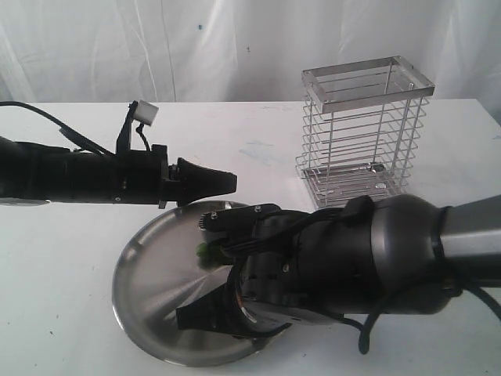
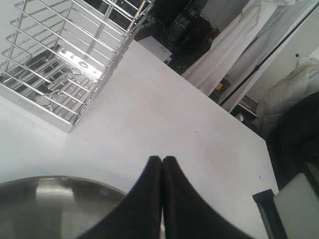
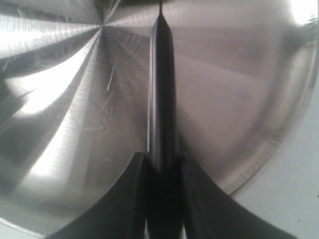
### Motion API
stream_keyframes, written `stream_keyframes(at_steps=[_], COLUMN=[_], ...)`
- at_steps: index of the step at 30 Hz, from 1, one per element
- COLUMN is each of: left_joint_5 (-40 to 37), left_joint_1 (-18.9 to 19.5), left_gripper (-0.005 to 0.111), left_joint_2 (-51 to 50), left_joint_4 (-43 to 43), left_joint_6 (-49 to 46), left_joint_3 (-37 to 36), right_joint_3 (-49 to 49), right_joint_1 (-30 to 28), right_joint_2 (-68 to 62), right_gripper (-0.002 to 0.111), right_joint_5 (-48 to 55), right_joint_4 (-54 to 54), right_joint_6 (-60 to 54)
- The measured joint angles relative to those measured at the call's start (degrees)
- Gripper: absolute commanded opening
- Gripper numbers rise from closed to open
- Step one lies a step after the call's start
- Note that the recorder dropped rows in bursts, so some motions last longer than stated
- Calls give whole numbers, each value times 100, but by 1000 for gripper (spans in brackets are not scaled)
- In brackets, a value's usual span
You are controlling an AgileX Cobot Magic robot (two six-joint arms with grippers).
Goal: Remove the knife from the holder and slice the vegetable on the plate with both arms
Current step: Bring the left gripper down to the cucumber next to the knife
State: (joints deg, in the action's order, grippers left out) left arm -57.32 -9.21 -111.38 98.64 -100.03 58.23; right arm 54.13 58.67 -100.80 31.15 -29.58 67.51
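Observation:
The steel plate (image 1: 149, 266) lies at the front of the white table. Of the vegetable, only a small green bit (image 1: 205, 251) shows on the plate; my right arm hides the remainder. My right gripper (image 1: 188, 317) hangs low over the plate's near side. In the right wrist view this gripper (image 3: 162, 158) is shut on the knife (image 3: 161, 89), which runs edge-on across the plate (image 3: 239, 99). My left gripper (image 1: 232, 182) is shut and holds nothing. It hovers above the plate's far rim, pointing towards the wire holder (image 1: 364, 129), which looks empty. The left wrist view shows the gripper (image 2: 162, 159), the holder (image 2: 60, 59) and the plate's rim (image 2: 40, 204).
A white curtain hangs behind the table. Bare white tabletop (image 1: 258, 145) lies between the plate and the holder. In the left wrist view, the table's far edge (image 2: 209, 94) borders clutter and a dark stand.

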Motion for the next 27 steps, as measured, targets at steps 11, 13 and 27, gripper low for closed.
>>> stream_keyframes(at_steps=[11,13,27], left_joint_5=[0,0,531], left_joint_1=[0,0,-249], left_gripper=[0,0,0], left_joint_2=[0,0,-476], left_joint_4=[0,0,0], left_joint_6=[0,-4,34], left_joint_3=[0,0,151], right_joint_3=[11,11,11], right_joint_1=[0,0,0], right_joint_2=[-10,-10,-10], right_gripper=[0,0,0], right_joint_5=[-35,-35,-46], right_joint_4=[13,13,13], right_joint_6=[0,0,0])
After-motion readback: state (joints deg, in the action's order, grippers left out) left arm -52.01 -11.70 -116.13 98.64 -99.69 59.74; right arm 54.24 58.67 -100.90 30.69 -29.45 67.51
